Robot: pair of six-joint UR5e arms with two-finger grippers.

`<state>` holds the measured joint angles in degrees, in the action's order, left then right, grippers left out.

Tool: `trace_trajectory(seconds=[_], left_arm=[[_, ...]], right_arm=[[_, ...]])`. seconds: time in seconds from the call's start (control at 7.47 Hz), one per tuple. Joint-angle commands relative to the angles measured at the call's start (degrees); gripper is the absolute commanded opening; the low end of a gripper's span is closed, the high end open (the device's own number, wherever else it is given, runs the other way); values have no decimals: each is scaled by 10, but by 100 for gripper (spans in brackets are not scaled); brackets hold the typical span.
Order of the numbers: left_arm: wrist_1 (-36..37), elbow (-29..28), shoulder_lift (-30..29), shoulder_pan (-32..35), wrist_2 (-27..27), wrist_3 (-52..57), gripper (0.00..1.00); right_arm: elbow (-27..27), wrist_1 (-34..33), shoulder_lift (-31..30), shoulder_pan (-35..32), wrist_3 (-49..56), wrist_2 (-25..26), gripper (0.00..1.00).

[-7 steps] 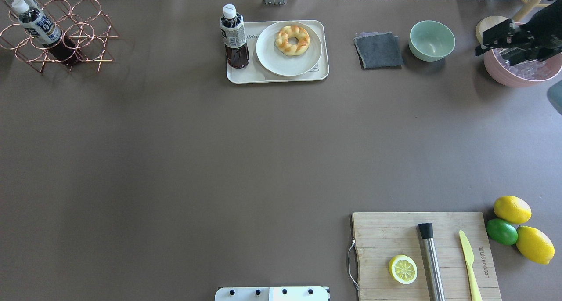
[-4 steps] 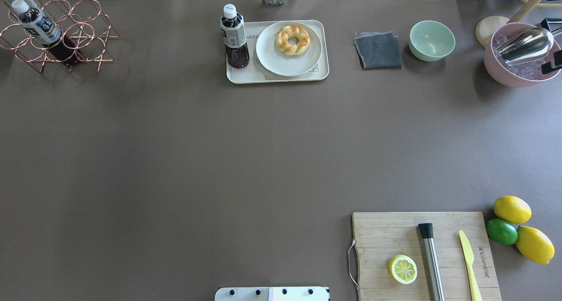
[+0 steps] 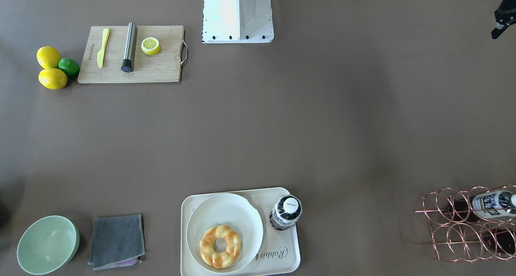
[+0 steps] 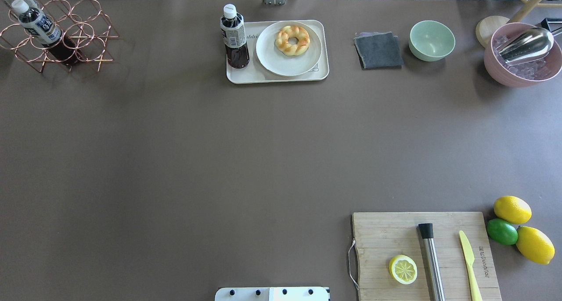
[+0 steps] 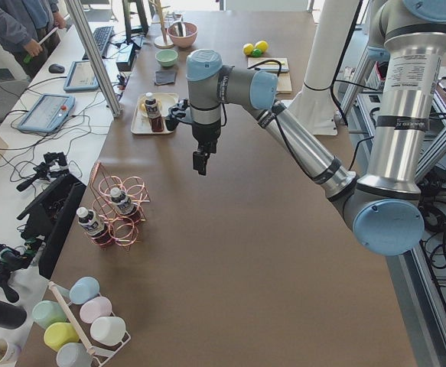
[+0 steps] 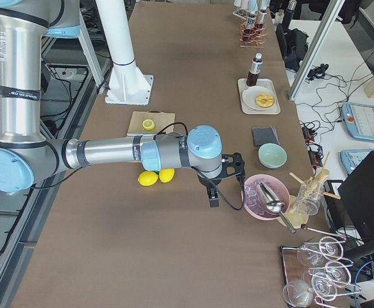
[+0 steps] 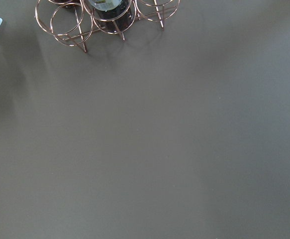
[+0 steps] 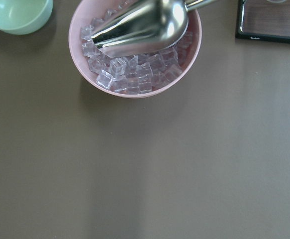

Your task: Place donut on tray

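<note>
The donut [image 4: 292, 40] is a golden twisted ring lying on a white round plate [image 4: 281, 63]. The plate sits on the cream tray [image 4: 246, 77] at the table's far middle. Both also show in the front-facing view, the donut [image 3: 220, 246] on the tray [image 3: 282, 262]. My left gripper [image 5: 200, 162] hangs over bare table near the bottle rack, far from the tray; only its edge shows in the front-facing view [image 3: 502, 20]. My right gripper [image 6: 213, 199] hangs beside the pink ice bowl. I cannot tell whether either is open or shut.
A dark drink bottle [image 4: 234, 37] stands on the tray's left end. A grey cloth [image 4: 378, 50], a green bowl [image 4: 432, 40] and a pink ice bowl [image 4: 505, 74] with a metal scoop lie to the right. A copper bottle rack [image 4: 57, 33] stands far left. A cutting board [image 4: 382, 235] lies near right.
My right gripper was over the pink ice bowl at the overhead view's right edge; it has moved off to the right and out of that view. The donut and the tray have not moved.
</note>
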<state>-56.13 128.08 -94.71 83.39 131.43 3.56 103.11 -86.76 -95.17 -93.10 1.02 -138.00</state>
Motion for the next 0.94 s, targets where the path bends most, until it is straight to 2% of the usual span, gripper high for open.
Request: trace_trajectory(seconds=[0.0,0.27,0.8], left_arm=[[-2,-10,28,20,-1,14,98],[-6,-11,26,20,-5,14,98],[-132,-27,92,20,-4,44,98]], right_arm=[[3,-130,1,-71,149,10,100],[2,-157,2,-80,153,25,100],[2,-195,17,-60,152,26,100]])
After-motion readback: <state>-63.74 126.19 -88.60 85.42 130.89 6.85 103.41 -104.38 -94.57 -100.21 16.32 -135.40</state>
